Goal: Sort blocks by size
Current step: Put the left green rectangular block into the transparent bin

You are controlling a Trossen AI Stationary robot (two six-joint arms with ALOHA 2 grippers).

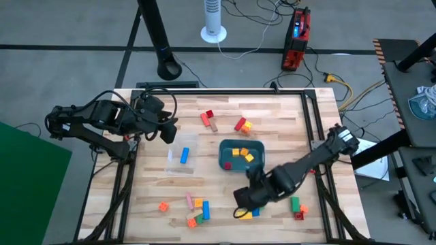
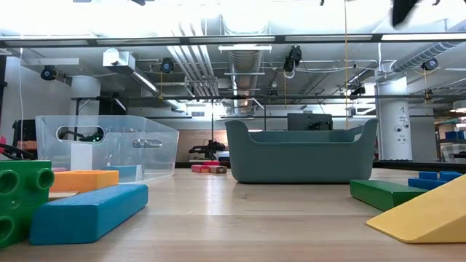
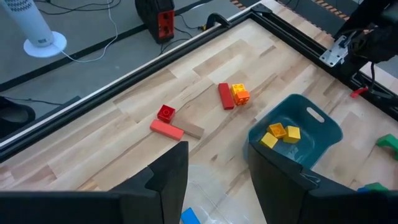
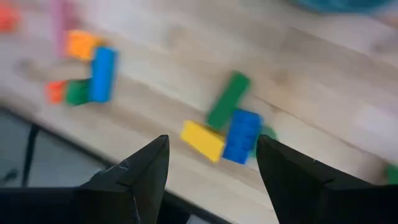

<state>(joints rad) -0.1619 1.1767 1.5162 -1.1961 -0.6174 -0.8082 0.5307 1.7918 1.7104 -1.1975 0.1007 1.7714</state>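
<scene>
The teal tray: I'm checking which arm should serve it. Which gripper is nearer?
The right. The right gripper hangs open just off the near side of the teal tray, over loose blocks. The left gripper, also open, waits farther off, beyond the clear container.

you see a grey floor (image 1: 82,27) around the wooden desk (image 1: 286,116), a white tower fan (image 1: 213,19) at top centre, a red machine (image 1: 297,37) with loose cables, and bright ceiling pipes (image 2: 189,62) overhead.

bright, even overhead light; right wrist view blurred; ceiling glare low.
</scene>
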